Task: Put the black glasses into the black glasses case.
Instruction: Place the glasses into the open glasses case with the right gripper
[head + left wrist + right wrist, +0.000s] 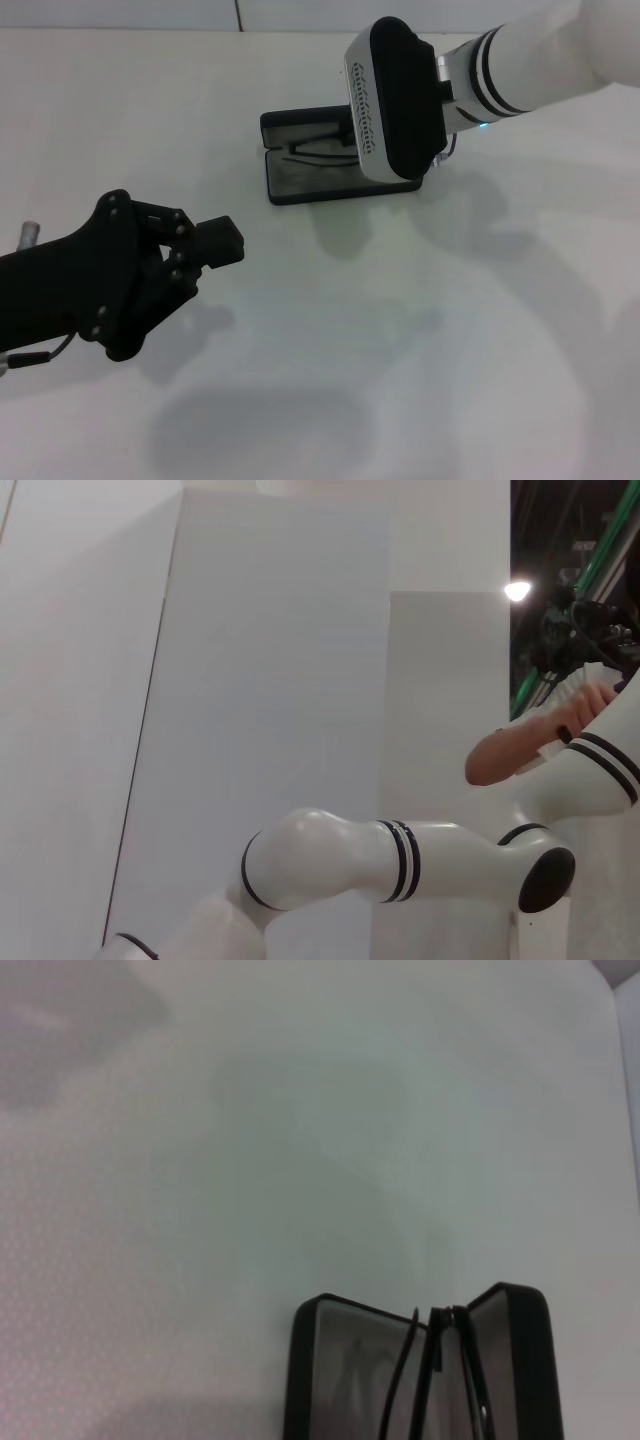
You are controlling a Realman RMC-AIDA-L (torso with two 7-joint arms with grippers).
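Black glasses (318, 150) lie inside the open black glasses case (300, 180), which rests on the white worktop (400, 330) at its far side. Above the case's right end hangs the right tool (395, 95); whether it is clenched cannot be told. Well apart, near the left, the left tool (215, 245) looks clenched and empty.

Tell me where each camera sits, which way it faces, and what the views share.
Head view: on the head, looking down at the table; shows the left gripper near, the right arm over the open black glasses case.
Left wrist view: faces up at walls and a white arm.
Right wrist view: looks down at the black glasses in the case; no body shows.
Head and right wrist share the case.
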